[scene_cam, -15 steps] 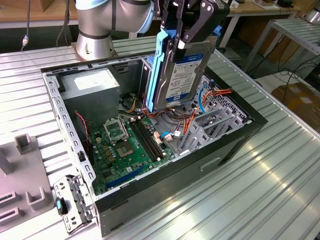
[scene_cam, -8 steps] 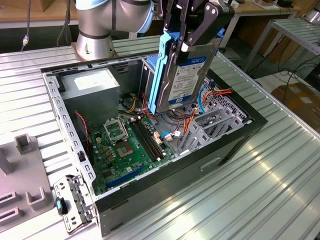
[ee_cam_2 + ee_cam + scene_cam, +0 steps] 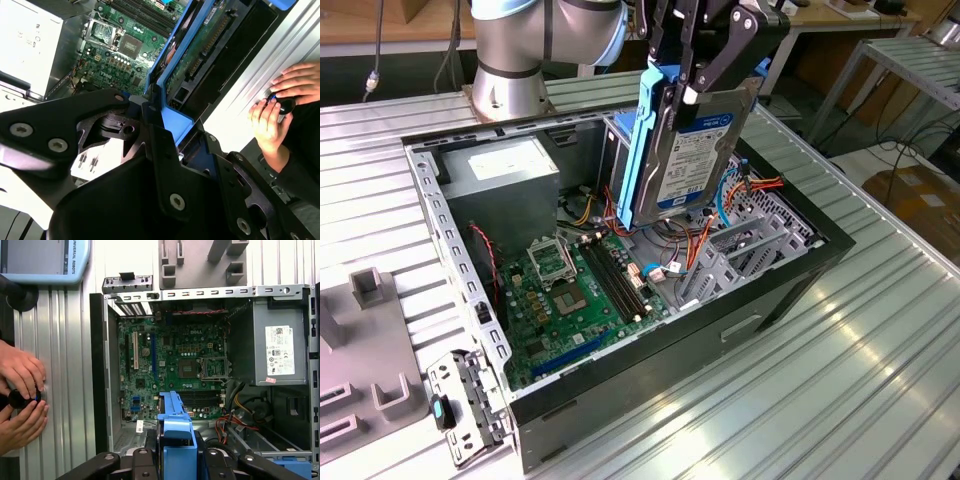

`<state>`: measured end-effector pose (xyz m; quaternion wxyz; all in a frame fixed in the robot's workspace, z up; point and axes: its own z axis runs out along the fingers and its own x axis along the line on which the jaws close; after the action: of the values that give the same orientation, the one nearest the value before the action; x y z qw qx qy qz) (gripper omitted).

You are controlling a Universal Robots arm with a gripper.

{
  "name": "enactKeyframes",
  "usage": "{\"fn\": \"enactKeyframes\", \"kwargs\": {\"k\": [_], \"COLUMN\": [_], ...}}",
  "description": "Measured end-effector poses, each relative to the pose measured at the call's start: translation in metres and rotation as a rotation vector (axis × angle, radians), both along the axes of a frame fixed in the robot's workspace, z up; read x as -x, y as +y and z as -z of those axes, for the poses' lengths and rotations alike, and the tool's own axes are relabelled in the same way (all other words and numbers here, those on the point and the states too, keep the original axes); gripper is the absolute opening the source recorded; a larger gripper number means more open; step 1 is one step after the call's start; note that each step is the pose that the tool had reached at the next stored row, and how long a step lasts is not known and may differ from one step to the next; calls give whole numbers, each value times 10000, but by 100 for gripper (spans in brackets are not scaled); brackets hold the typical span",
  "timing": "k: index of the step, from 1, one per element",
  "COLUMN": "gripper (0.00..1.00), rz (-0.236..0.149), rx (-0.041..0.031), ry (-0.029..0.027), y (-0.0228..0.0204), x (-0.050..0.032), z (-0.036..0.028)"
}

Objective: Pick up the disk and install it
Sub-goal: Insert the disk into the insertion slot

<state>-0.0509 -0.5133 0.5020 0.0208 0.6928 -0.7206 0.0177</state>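
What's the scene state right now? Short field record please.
grasp: hand shut on disk
disk pose: on edge, tilted, label toward the exterior camera
position: over the open computer case, above the motherboard
installed: not yet
nearby: a person's hands on a dark knob beside the case

Disk point(image 3: 692, 150): dark grey metal, blue-and-white label, light blue side rails. Hand point(image 3: 688, 92): black. Motherboard point(image 3: 570, 295): green. Power-supply box point(image 3: 505, 180): grey, white sticker. Cables point(image 3: 766, 184): orange, red. Case point(image 3: 620, 390): black. Fixture block point(image 3: 365, 290): matte grey. Counter point(image 3: 860, 370): silver, ribbed stripes.
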Motion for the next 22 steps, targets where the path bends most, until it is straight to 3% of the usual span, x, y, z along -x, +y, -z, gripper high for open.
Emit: {"fn": "enactKeyframes", "kwargs": {"k": [9, 14, 17, 22], "gripper": [37, 37, 37, 37], "rz": [-1, 0, 1, 1], "rx": [0, 8, 9, 7], "ry": [0, 0, 0, 0], "y": [-9, -87, -95, -114], "x": [0, -7, -63, -225], "z": [0, 8, 15, 43]}}
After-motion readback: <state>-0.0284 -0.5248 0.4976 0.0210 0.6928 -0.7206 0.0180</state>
